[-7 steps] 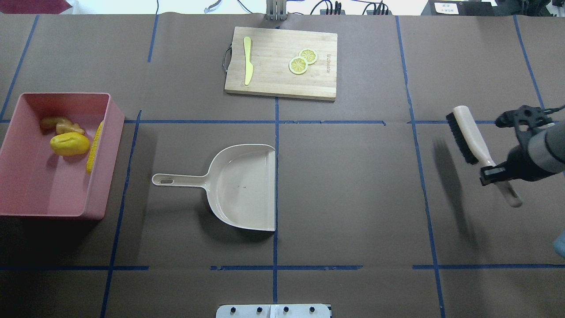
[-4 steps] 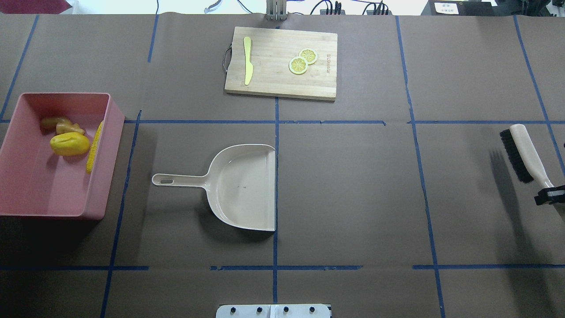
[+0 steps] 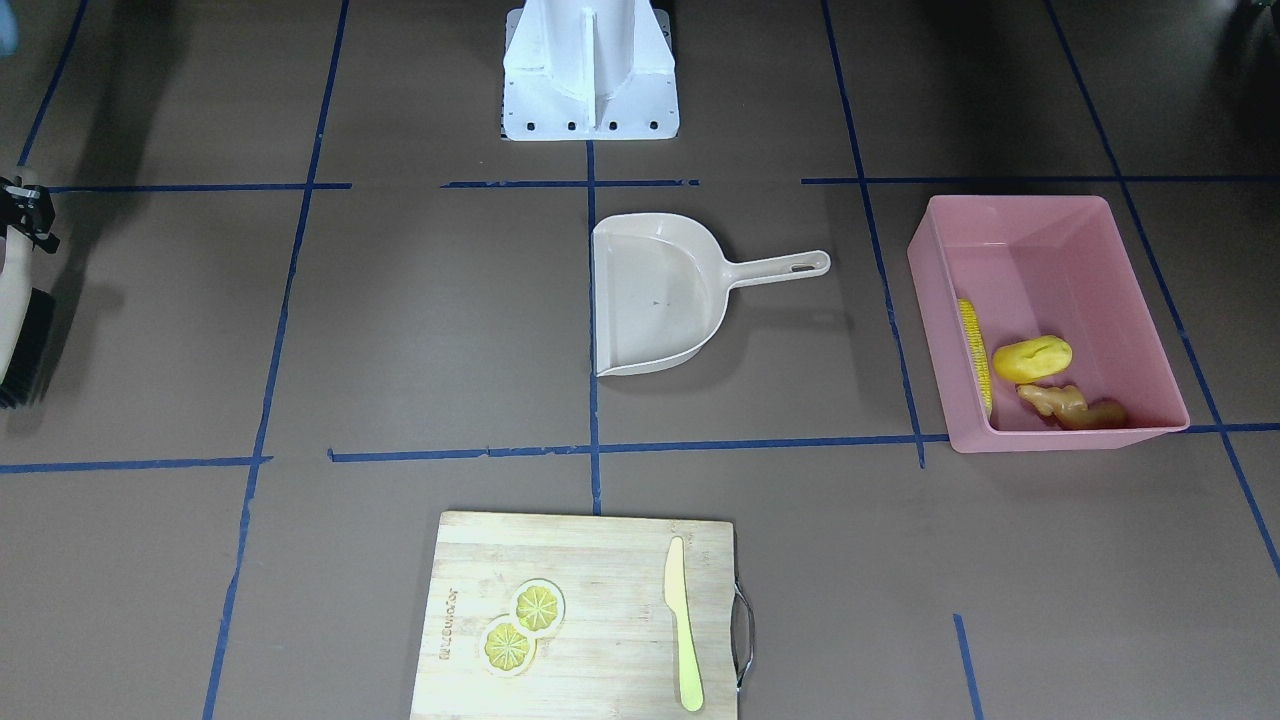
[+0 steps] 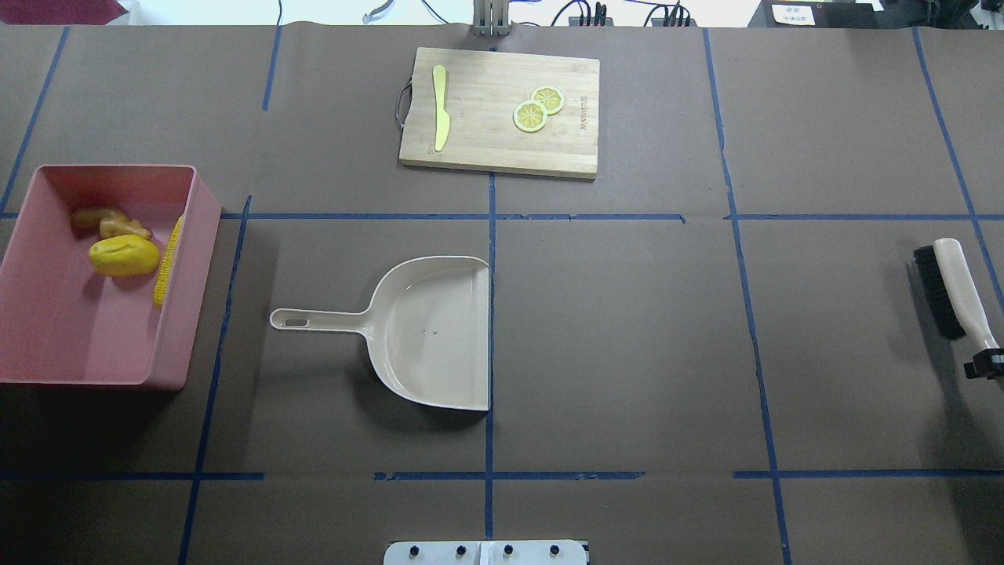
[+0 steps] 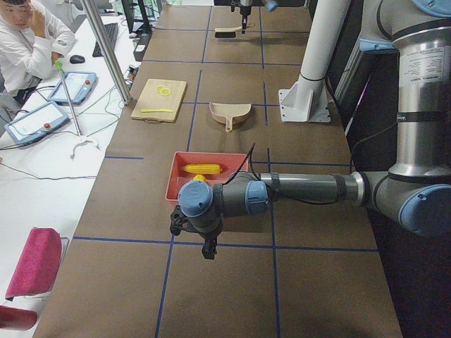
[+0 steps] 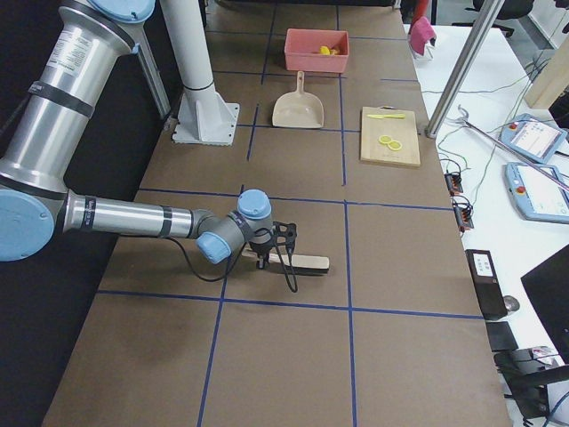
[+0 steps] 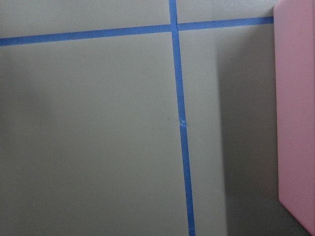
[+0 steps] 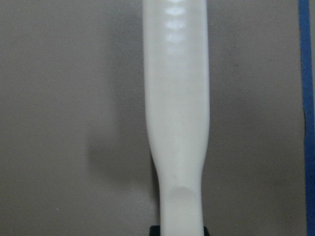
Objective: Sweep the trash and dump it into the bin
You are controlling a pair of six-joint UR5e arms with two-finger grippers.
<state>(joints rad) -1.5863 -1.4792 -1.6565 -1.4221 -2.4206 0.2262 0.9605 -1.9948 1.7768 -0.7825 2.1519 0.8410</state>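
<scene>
The pink bin (image 4: 47, 345) stands at the table's left end. In it lies the trash: a corn cob (image 4: 167, 261), a yellow potato-like lump (image 4: 123, 256) and a ginger root (image 4: 110, 222). The beige dustpan (image 4: 431, 329) rests mid-table with nothing in it. At the overhead view's right edge my right gripper (image 4: 990, 362) is shut on the handle of the black-bristled brush (image 4: 953, 286), held low over the table. In the exterior left view my left gripper (image 5: 204, 250) hangs just past the bin's outer end; I cannot tell if it is open or shut.
A wooden cutting board (image 4: 502, 110) with two lemon slices (image 4: 538, 109) and a pale knife (image 4: 441, 118) lies at the far side. The robot's white base (image 3: 590, 70) stands at the near edge. A person (image 5: 28, 42) sits beside the table.
My right gripper has carried the brush to the right and toward the robot's side, lower over the table. The bin, trash and dustpan have not moved.
</scene>
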